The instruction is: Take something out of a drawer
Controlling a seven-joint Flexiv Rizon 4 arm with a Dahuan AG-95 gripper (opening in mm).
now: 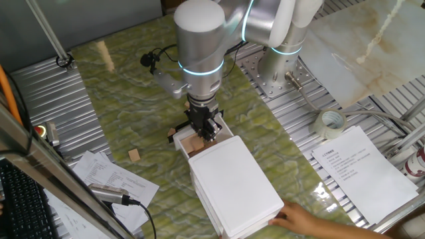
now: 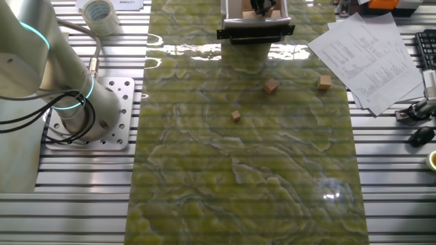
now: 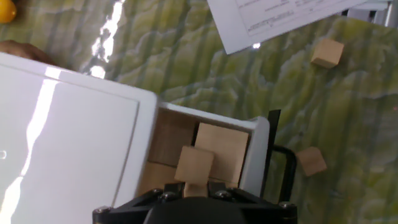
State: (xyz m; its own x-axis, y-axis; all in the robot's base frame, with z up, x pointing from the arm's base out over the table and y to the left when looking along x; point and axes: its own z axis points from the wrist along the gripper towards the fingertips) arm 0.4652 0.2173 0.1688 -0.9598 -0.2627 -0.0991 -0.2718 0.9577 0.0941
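The drawer (image 1: pixel 182 141) stands pulled out of the top of the white cabinet (image 1: pixel 236 186), with its black bar handle (image 3: pixel 283 167) on the front. It also shows in the other fixed view (image 2: pixel 253 24). Light-brown wooden blocks (image 3: pixel 221 149) lie inside it. My gripper (image 1: pixel 207 131) reaches down into the open drawer. In the hand view my gripper (image 3: pixel 194 182) is shut on the small wooden cube (image 3: pixel 194 165), which sits between the fingers just above the other blocks.
A person's hand (image 1: pixel 302 216) rests on the cabinet's near corner. Loose wooden cubes lie on the green mat (image 2: pixel 272 86) (image 2: pixel 324 82) (image 2: pixel 235 116). Printed papers (image 1: pixel 362 169) and a tape roll (image 1: pixel 330 123) lie to the right; a keyboard (image 1: pixel 23 202) is at left.
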